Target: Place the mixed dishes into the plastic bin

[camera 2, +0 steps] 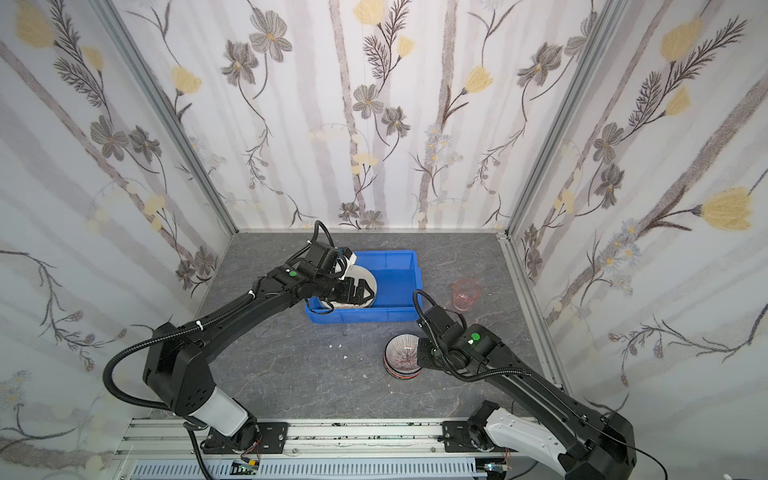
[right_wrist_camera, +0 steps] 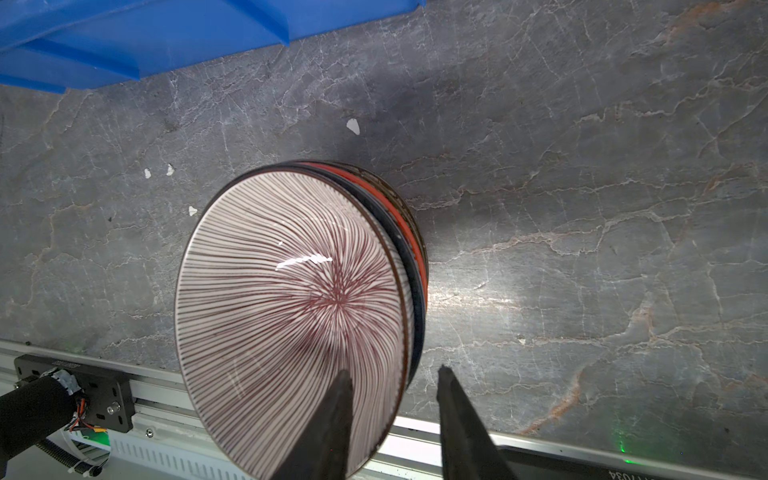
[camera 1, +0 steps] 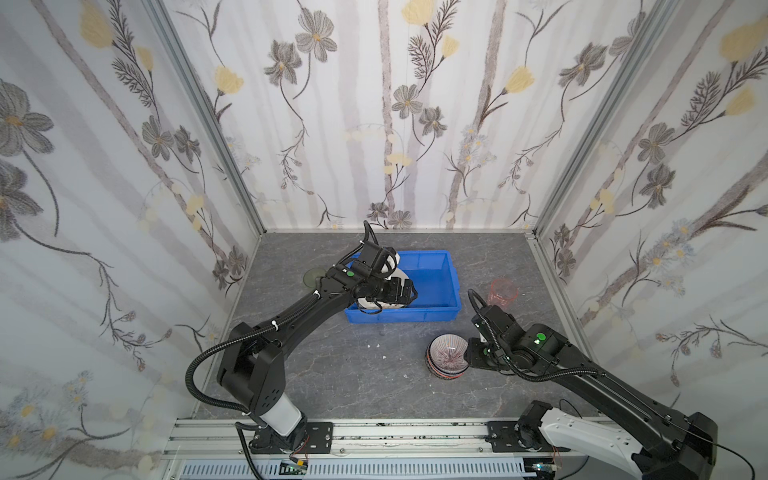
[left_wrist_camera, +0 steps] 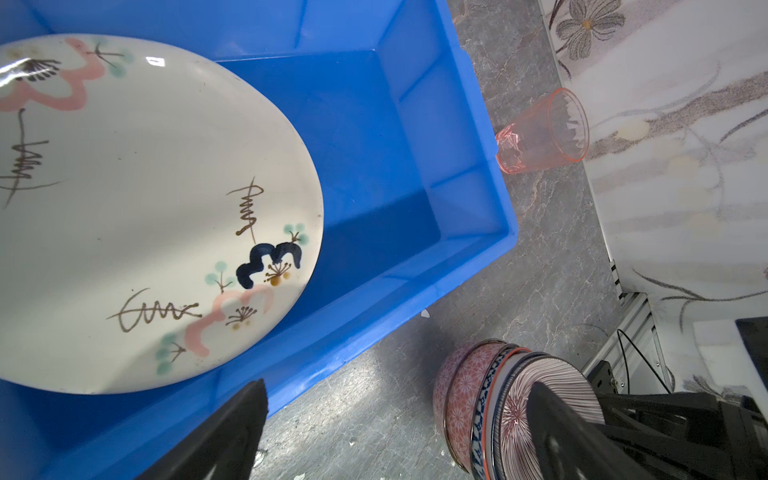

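Observation:
The blue plastic bin (camera 1: 455, 286) (camera 2: 415, 282) (left_wrist_camera: 490, 166) stands at the back middle of the grey floor. A cream plate (left_wrist_camera: 145, 208) (camera 2: 368, 278) with pink and navy motifs lies tilted inside its left part. My left gripper (camera 1: 409, 291) (left_wrist_camera: 397, 384) hovers above the bin, open and holding nothing. A radial-striped bowl (right_wrist_camera: 291, 291) (camera 1: 446, 353) tops a stack of bowls in front of the bin's right end. My right gripper (right_wrist_camera: 394, 370) (camera 1: 471, 351) straddles that bowl's rim, one finger inside and one outside with a gap. A pink tumbler (camera 1: 503, 291) (left_wrist_camera: 544, 133) stands upright right of the bin.
A dark greenish round dish (camera 1: 313, 276) sits on the floor left of the bin, partly behind my left arm. Small white chips (camera 1: 376, 345) lie between bin and bowls. Floral walls close three sides; an aluminium rail (camera 1: 374, 436) runs along the front.

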Robot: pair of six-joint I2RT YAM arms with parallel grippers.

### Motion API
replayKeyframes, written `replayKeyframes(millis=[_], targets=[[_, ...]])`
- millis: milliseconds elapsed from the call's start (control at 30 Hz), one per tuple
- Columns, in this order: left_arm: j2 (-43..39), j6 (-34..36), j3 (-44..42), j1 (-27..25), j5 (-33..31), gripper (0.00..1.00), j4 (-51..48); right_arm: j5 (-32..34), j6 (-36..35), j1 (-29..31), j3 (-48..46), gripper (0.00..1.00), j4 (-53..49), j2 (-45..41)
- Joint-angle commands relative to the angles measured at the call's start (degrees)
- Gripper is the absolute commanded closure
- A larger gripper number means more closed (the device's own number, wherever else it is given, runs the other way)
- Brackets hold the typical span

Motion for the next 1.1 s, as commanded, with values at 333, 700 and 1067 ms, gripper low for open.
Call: replayKeyframes(millis=[333, 700, 1067], targets=[[0.4, 0.6, -0.3, -0.1, -0.1, 0.0, 0.6, 0.1, -1.1, 0.0, 1.1, 0.74, 3.8, 2.6], [0.6, 0.1, -0.3, -0.2, 0.3, 0.0, 0.7, -0.2, -1.1, 0.0, -0.3, 0.78, 4.6, 2.1], [0.4, -0.4, -0.9, -0.5, 0.5, 0.0, 0.7, 0.4, -1.1, -0.1, -0.5, 0.91, 5.1, 1.4]])
